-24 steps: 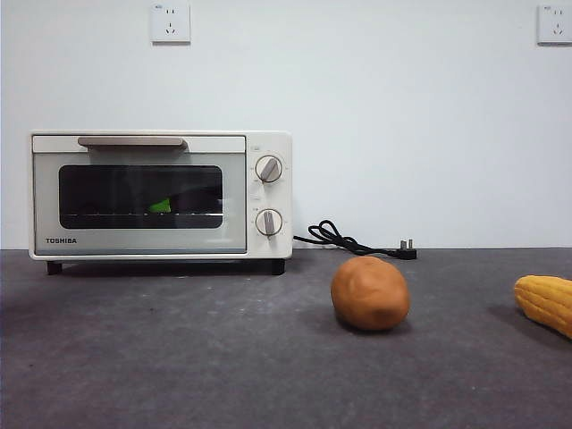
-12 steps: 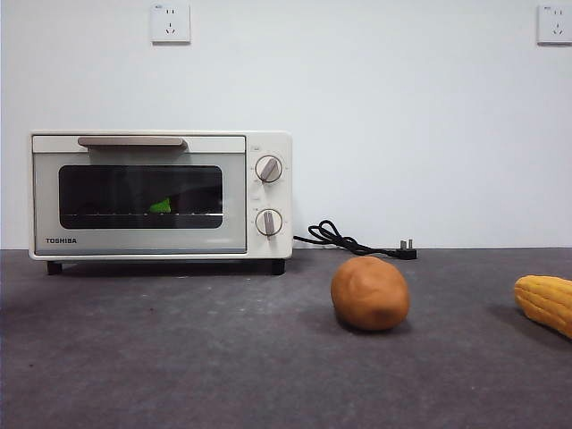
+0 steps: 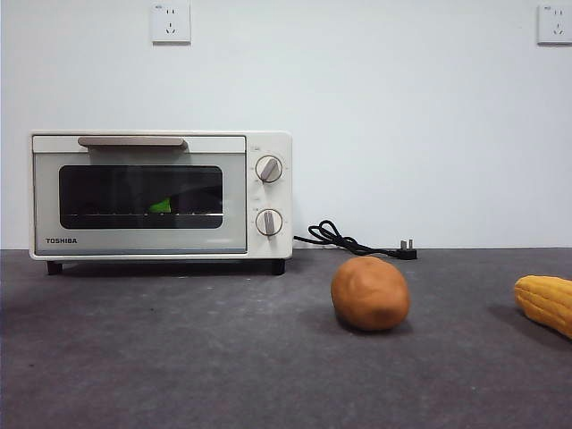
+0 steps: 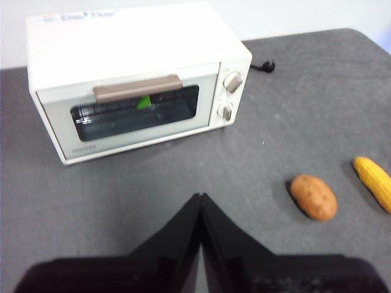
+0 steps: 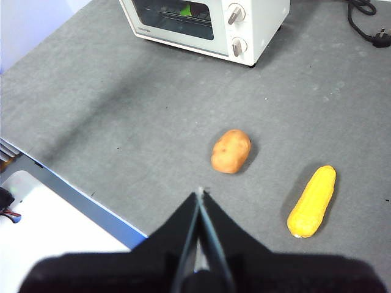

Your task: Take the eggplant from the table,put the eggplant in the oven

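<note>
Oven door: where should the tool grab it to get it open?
Take the beige bar handle along the top of the oven door, coming from the front and above. It juts off the closed door and runs level, so shut jaws must open first to straddle it.

Your left gripper (image 4: 200, 198) presents two matte black jaws, each a flat wedge broad at the base and narrowing to a sharp tip. They spring from a wide black block, blurred at the lower edge of its wrist view. No screws, cables or markings can be made out on it.

Your right gripper (image 5: 200, 194) is of the same make: black, wedge-shaped jaws on a dark rounded base. A thin pale line runs along the seam between them. The front view shows no part of either arm.
</note>
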You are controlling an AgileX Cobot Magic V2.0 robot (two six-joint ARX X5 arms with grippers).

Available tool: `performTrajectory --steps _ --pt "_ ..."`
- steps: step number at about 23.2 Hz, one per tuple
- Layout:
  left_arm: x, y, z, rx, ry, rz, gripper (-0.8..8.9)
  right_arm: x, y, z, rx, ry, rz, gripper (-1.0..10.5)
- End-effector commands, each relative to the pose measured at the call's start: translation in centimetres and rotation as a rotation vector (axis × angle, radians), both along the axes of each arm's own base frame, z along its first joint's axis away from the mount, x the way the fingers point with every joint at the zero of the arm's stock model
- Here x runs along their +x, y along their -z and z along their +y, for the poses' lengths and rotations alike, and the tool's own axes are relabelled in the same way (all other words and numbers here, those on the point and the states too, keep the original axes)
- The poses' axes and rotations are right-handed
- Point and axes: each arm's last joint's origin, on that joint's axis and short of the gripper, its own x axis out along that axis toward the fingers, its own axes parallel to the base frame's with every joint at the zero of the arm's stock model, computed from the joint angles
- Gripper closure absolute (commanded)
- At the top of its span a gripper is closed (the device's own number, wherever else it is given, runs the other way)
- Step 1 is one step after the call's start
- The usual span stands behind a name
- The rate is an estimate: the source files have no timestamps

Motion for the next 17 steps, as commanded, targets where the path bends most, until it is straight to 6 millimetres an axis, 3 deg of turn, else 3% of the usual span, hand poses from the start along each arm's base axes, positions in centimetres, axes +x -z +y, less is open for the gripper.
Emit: performTrajectory --steps 1,5,9,17 --pt "0.1 -0.3 0.0 -0.017 0.001 -0.036 8.18 0.0 0.4 0.0 -0.03 -0.002 0.021 9.5" --pt "0.1 -0.8 -0.1 -0.02 0.008 -0.097 8.18 0.0 0.4 0.0 -0.03 -0.002 0.021 9.5" --pt "-0.4 -2.3 -0.1 0.035 0.025 -0.295 8.18 0.0 0.4 0.0 -0.03 -0.002 0.021 9.5" --pt "-3.8 -5.0 0.3 0.168 0.023 -0.74 8.18 0.0 0.4 0.0 -0.03 -0.002 0.021 9.5"
